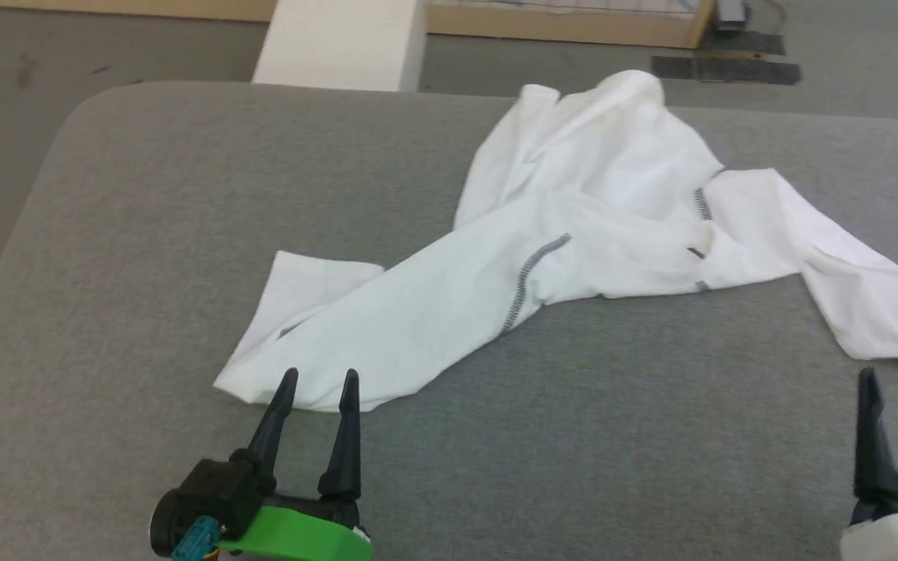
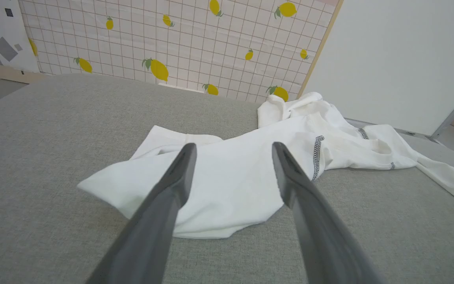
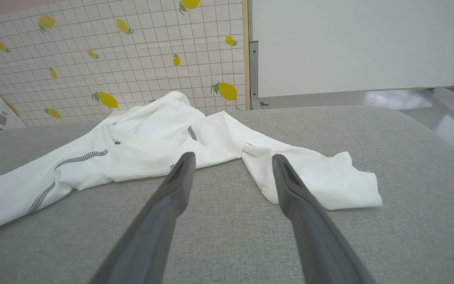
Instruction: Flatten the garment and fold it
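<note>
Grey cloth covers the desk [image 1: 145, 234] on which everything lies. Over its near part the left jaws stand wide open and hold nothing. Their fingers [image 1: 284, 397] point at the garment [image 1: 574, 218], with the tips over the edge of its near-left end; I cannot tell whether they touch it. The right jaws also gape wide and empty, their fingers [image 1: 868, 405] just short of the garment's right sleeve end.

The garment is crumpled. One white sleeve runs toward the left jaws, the other toward the right jaws, and the body is bunched up on the far side. Dark zigzag stitching shows along its seams. Beyond the garment, past the desk's far edge, stands a white box [image 1: 340, 43]. Behind the garment in the wrist views rise a lemon panel [image 2: 172, 39] and a plain white board [image 3: 349, 43].
</note>
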You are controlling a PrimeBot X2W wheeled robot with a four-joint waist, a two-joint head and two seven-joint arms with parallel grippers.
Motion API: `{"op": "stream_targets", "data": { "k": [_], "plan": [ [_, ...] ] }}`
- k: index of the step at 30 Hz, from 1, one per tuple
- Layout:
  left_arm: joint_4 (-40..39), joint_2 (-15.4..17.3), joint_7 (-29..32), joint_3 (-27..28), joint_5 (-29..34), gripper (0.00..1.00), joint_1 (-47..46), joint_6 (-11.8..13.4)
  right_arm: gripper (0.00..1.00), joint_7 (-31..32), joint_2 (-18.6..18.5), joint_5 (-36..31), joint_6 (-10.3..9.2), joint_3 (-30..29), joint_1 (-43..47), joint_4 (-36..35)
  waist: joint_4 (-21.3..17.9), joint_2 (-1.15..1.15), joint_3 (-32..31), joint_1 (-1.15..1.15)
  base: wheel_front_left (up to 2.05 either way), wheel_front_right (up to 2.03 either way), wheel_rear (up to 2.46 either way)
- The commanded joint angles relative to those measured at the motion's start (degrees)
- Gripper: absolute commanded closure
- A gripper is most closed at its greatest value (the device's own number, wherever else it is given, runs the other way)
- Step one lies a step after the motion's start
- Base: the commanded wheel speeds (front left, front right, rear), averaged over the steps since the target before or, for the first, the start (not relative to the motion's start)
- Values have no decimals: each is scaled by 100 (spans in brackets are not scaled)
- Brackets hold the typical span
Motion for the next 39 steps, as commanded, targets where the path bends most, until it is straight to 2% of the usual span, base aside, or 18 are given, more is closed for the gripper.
{"op": "stream_targets", "data": {
  "k": [1,4,8,13,17,24,31,32,33,34,39],
  "plan": [
    [-29,99,9,31,62,0,-61,3,0,-128,-2,106,-8,102,50,96,-353,0,-57,0,0,0,0],
    [-51,265,237,-8,194,0,-356,-42,0,-289,-1,170,-8,226,18,247,-469,0,-28,0,0,0,0],
    [43,528,845,-128,392,0,-1095,-200,0,-385,-1,201,-8,310,-67,347,-550,0,47,0,0,0,0],
    [636,811,2092,-479,459,0,-2170,-502,0,-401,0,230,-8,370,-110,412,-597,0,203,0,0,0,0],
    [1228,980,2903,-743,344,0,-2834,-631,0,-397,0,239,-8,460,-161,424,-677,0,332,0,0,0,0],
    [2469,1099,3480,-1023,-119,0,-3653,-698,0,-330,0,167,-8,547,-256,374,-835,0,576,0,0,0,0],
    [3146,1131,3291,-1186,-305,0,-4039,-706,0,-241,0,107,-8,544,-280,280,-854,0,646,0,0,0,0],
    [3187,1120,3215,-1191,-317,9,-4067,-706,0,-232,0,103,-8,536,-277,271,-847,0,647,0,0,0,0],
    [3236,1108,3111,-1190,-328,67,-4103,-707,0,-219,0,95,-8,529,-275,259,-835,0,651,0,0,0,0],
    [3276,1108,3028,-1203,-321,100,-4132,-707,0,-207,0,87,-8,527,-275,249,-825,0,653,0,0,0,0],
    [3564,1072,2814,-1313,-471,100,-4170,-708,0,-138,0,52,-8,541,-302,198,-776,0,619,0,0,0,0]
  ]
}}
